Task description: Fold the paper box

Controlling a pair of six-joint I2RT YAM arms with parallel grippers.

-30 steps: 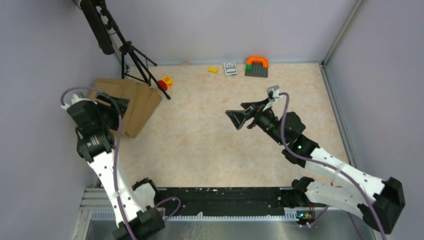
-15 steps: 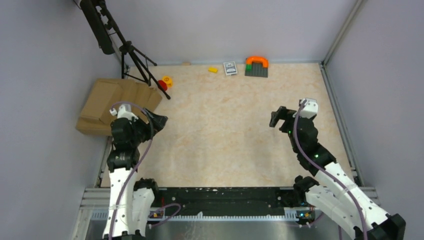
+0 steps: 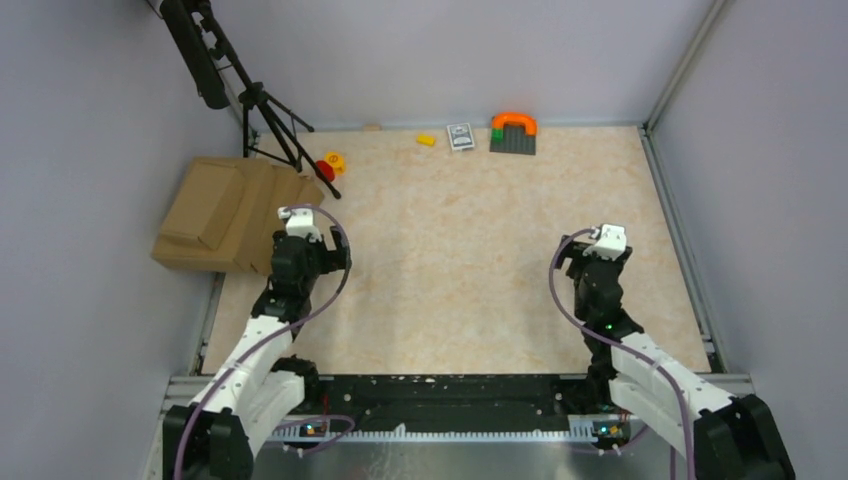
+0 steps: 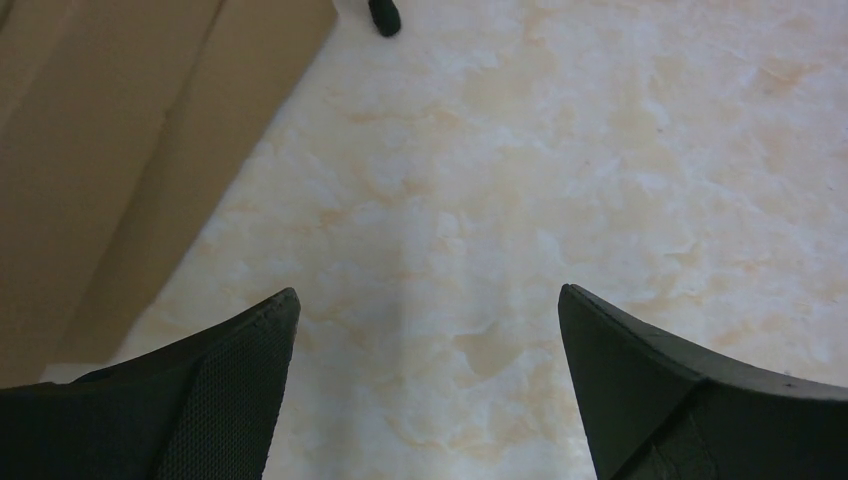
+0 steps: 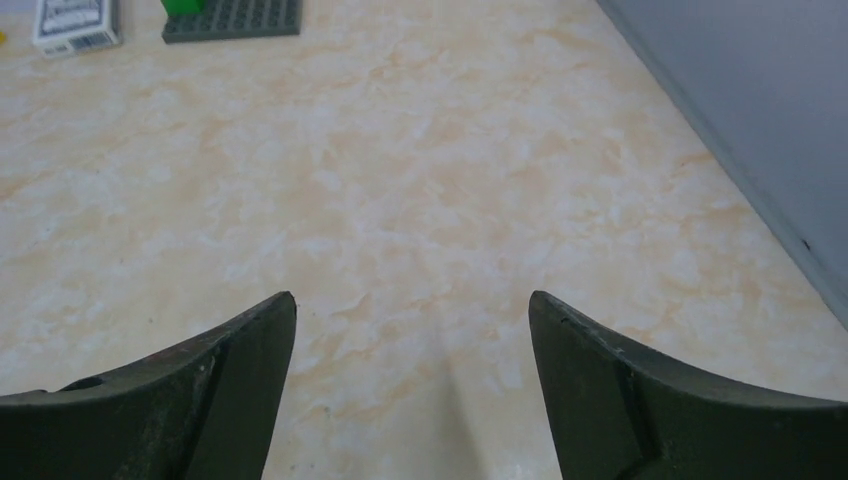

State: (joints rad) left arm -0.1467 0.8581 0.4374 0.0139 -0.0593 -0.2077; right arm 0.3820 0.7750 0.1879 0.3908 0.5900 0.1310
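Left gripper [image 4: 428, 293]: jaws spread wide, nothing between them, only bare table [image 3: 450, 230] below. The arm is folded back toward its base on the near left. In the left wrist view a brown sheet edge fills the far-left corner, beyond the left finger [image 4: 235, 385] and not touching it. A black tripod foot [image 4: 383, 15] sits at the top edge.

Right gripper [image 5: 412, 297]: jaws also wide apart and empty, above marbled beige tabletop on the near right. The arm is likewise drawn in close to its base.

Paper box [image 3: 205, 205]: a small brown rectangular piece at the far left, lying on top of the flat cardboard pile [image 3: 262, 225]. It is apart from both grippers; the left one is nearer, just off the pile's right edge. Flap details are too small to make out from above.

Along the far wall:
- yellow brick [image 3: 426, 139]
- card deck [image 3: 460, 135]
- grey baseplate [image 3: 513, 143] carrying a green brick and an orange arch [image 3: 513, 121]

The tripod [image 3: 268, 115] stands at the far left, with a red piece [image 3: 325, 170] and a yellow piece [image 3: 335, 158] by its foot.
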